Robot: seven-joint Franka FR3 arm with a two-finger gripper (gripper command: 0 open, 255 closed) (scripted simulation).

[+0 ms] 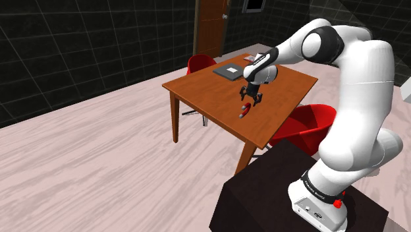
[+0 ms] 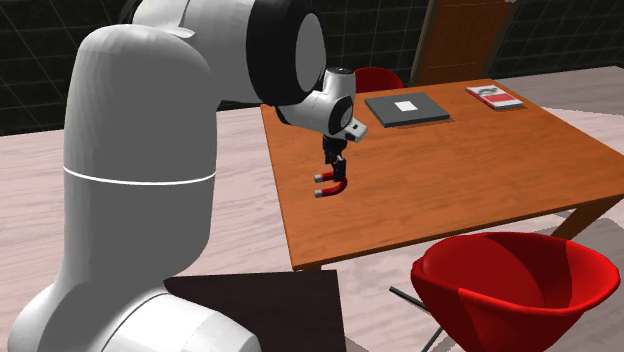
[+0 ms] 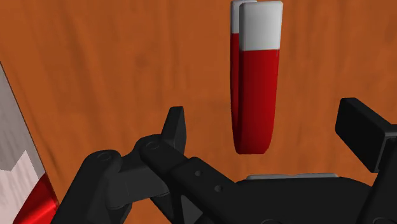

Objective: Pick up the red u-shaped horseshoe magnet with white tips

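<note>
While the gripper (image 1: 251, 99) is hovering low over the wooden table (image 1: 204, 89), its black fingers are standing wide apart, clasping nothing. The red horseshoe magnet (image 3: 257, 83) with white tips is sitting on the tabletop between them, untouched.

Pincer (image 1: 250, 101) points downward, its fingers (image 3: 176, 130) apart.

White arm (image 1: 359, 92), glossy rounded shells; dark bands at the joints (image 1: 329, 45). A thin line rings the thick link (image 2: 140, 175). The white base block (image 1: 316, 207) carries a small red button (image 1: 339, 203). All-black gripper (image 1: 249, 102), blocky fingers (image 3: 175, 130), small round holes in its body.
</note>
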